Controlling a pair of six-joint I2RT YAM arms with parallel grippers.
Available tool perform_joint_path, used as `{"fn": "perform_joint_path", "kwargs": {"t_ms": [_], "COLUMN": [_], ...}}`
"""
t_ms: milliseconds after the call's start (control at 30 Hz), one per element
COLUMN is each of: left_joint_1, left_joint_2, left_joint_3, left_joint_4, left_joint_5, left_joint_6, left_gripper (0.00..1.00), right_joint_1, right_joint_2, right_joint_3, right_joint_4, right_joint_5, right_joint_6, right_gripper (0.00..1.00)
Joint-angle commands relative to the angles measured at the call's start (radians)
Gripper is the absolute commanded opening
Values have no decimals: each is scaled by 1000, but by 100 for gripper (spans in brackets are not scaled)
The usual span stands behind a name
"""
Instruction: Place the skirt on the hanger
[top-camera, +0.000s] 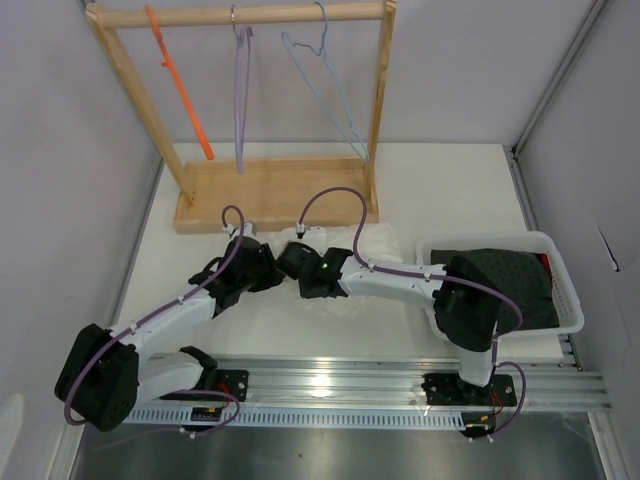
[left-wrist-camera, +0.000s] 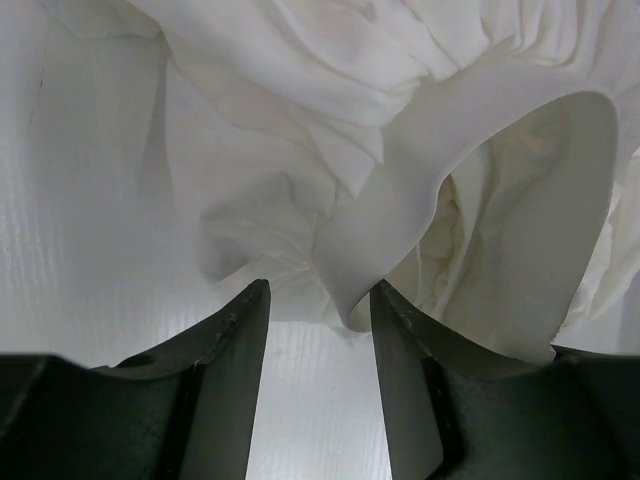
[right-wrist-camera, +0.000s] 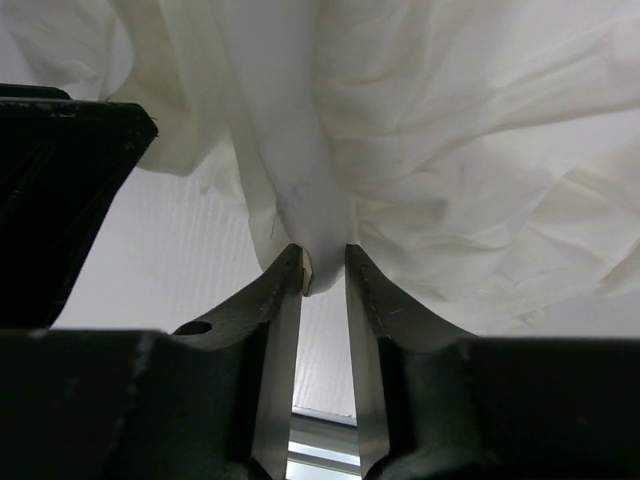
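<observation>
At mid-table, just ahead of both wrists, the skirt (left-wrist-camera: 300, 90) lies bunched. My left gripper (left-wrist-camera: 320, 290) stands with jaws apart around a loop of its waistband, while my right gripper (right-wrist-camera: 324, 262) sits narrow about a fold, though I cannot tell whether it truly bites. Far back and leftward, the hanger (top-camera: 181, 88) hangs slanting from the wooden rack (top-camera: 240, 14), nearer my left arm.
</observation>
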Motion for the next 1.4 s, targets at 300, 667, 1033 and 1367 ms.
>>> {"fn": "perform_joint_path", "kwargs": {"t_ms": [300, 667, 1033, 1367], "left_joint_1": [-13, -11, 24, 24], "left_joint_2": [7, -157, -225, -249], "left_joint_3": [72, 278, 689, 585], "left_joint_4": [-21, -296, -515, -530], "left_joint_5": [-87, -191, -282, -220], "left_joint_6": [44, 151, 300, 267], "left_gripper": [10, 0, 0, 0], "right_joint_1": [-30, -75, -112, -104], "right_joint_2": [-53, -254, -382, -431], "right_joint_3": [-1, 62, 358, 216], "right_joint_4": [-69, -230, -391, -404], "right_joint_5": [124, 282, 388, 384], "right_joint_6": [1, -46, -206, -154], "right_gripper": [0, 0, 0, 0]}}
